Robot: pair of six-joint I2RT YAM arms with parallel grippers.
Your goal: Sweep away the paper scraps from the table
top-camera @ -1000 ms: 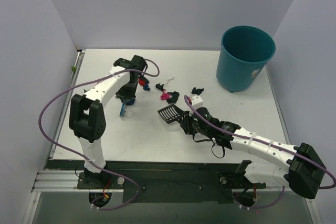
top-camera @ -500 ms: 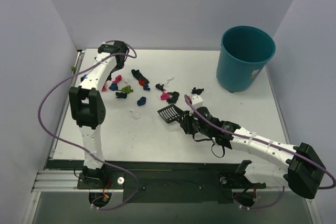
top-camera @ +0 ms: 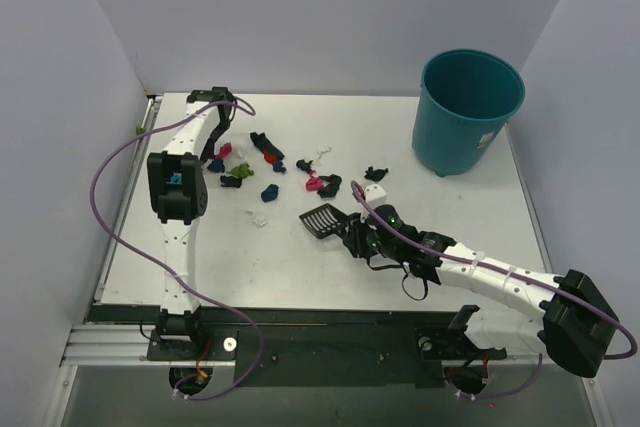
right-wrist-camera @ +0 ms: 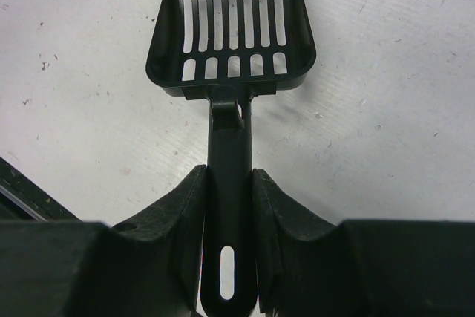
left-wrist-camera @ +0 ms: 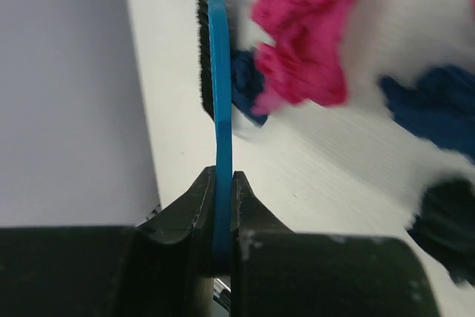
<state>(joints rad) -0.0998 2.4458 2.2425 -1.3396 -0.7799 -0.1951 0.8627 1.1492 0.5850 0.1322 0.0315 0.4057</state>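
The left pincer (left-wrist-camera: 223, 177) is clamped tight on the thin flat handle of a blue brush (left-wrist-camera: 219, 72). The brush's dark bristles show at its far end, close to the left edge of the table (top-camera: 280, 267). Just beside the brush head lies a pink scrap (left-wrist-camera: 304, 35), with a dark blue scrap (left-wrist-camera: 245, 90) tucked against the bristles. Further right are another dark blue piece and a black one, both blurred in the wrist view.

From above, the paper scraps (top-camera: 268, 192) lie scattered across the far half of the table. A bunch of pink, blue, green and black bits sits on the left by the left arm's wrist, with a black-and-red piece a little to its right. A pink and black pair lies near the middle, with a white bit just behind it and a black one further right. A couple of tiny white flecks lie nearer, just left of the scoop.

The right pincer (right-wrist-camera: 230, 176) grips the handle of a black slotted scoop (right-wrist-camera: 234, 27), its jaws narrow around it. The scoop is near the middle of the table with its mouth pointing far-left. I cannot tell whether it touches the surface. A teal bin (top-camera: 468, 112) stands at the far right corner, well apart from the scraps.
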